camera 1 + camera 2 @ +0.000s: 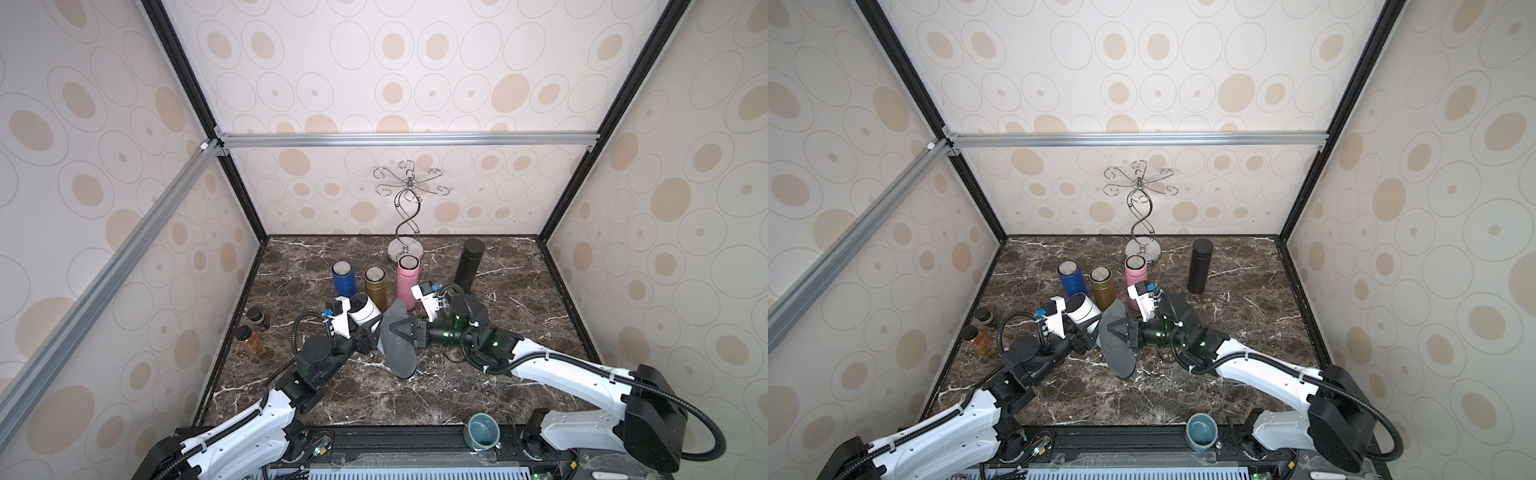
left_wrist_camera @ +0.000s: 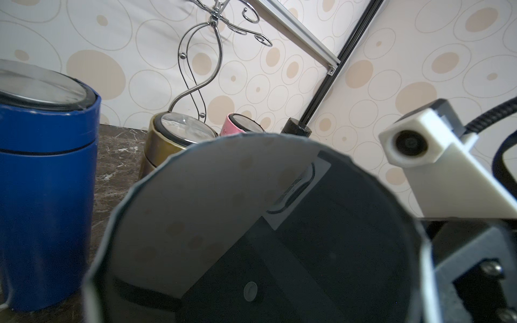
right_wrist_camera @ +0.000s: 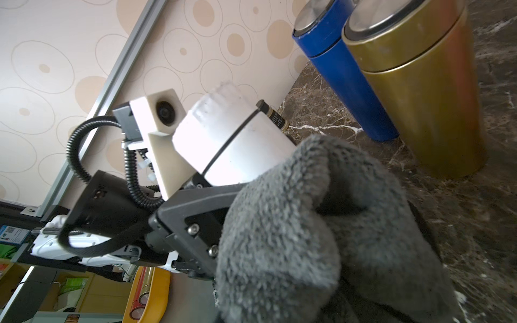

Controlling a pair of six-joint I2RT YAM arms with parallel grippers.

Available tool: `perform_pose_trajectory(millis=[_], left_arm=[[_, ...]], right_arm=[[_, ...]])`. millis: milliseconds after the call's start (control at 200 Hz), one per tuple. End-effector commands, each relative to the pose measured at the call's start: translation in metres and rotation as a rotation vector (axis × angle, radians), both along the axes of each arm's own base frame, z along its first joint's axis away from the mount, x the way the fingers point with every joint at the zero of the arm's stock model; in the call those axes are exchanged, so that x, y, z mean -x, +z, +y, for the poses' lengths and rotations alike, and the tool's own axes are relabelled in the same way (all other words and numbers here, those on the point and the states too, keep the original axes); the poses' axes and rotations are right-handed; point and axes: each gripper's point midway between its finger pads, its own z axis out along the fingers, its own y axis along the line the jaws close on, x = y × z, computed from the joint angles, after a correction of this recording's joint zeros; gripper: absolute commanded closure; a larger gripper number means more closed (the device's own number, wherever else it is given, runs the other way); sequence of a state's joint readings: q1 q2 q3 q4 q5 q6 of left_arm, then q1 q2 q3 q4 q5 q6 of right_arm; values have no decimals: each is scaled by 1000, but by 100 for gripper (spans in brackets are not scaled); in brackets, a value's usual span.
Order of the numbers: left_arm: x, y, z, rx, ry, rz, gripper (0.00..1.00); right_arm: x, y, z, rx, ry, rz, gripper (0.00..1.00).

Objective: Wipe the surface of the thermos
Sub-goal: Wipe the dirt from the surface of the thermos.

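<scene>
The white thermos (image 1: 365, 311) (image 1: 1084, 309) is held tilted above the marble table near its left middle, its dark lid facing up and back. My left gripper (image 1: 366, 332) (image 1: 1086, 332) is shut on its lower body. In the left wrist view the thermos lid (image 2: 265, 237) fills the frame and hides the jaws. My right gripper (image 1: 401, 330) (image 1: 1119, 330) is shut on a grey cloth (image 1: 397, 345) (image 1: 1117, 345). The cloth (image 3: 307, 223) lies against the lower side of the thermos (image 3: 232, 137) and hangs clear above the table.
Blue (image 1: 345, 278), gold (image 1: 376, 284) and pink (image 1: 406, 278) thermoses stand just behind the grippers, and a black one (image 1: 469, 264) stands further right. A chrome hook stand (image 1: 409, 216) is at the back. Two brown jars (image 1: 253, 328) sit at the left edge, and a teal cup (image 1: 483, 430) is at the front.
</scene>
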State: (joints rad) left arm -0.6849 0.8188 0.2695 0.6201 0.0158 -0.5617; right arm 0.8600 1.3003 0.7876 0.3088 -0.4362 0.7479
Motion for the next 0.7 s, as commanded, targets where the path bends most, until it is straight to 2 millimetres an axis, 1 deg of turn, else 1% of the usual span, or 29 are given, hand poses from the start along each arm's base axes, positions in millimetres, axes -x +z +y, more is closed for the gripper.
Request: perform_pose_trajectory(millis=[0, 65, 165, 275, 370, 505, 565, 620, 695], left_arm=[[3, 50, 1, 126, -11, -108, 100], [4, 54, 2, 134, -11, -115, 100], [5, 60, 4, 146, -3, -125, 100], [5, 63, 6, 152, 5, -134, 100], [4, 64, 7, 154, 15, -135, 100], [2, 66, 8, 151, 27, -138, 100], [1, 65, 8, 151, 29, -133, 100], [-1, 64, 7, 147, 31, -127, 100], [-3, 61, 6, 147, 34, -113, 100]], right_arm=[[0, -17, 16, 17, 32, 50, 100], [1, -28, 18, 34, 23, 72, 100], [0, -48, 14, 78, -10, 99, 100], [0, -68, 0, 135, -63, 107, 100], [4, -76, -11, 163, -84, 106, 100], [10, -92, -30, 258, -125, 109, 100], [13, -90, -31, 261, -119, 90, 100], [18, -81, -28, 247, -98, 54, 100], [25, -61, -19, 228, -67, -13, 100]])
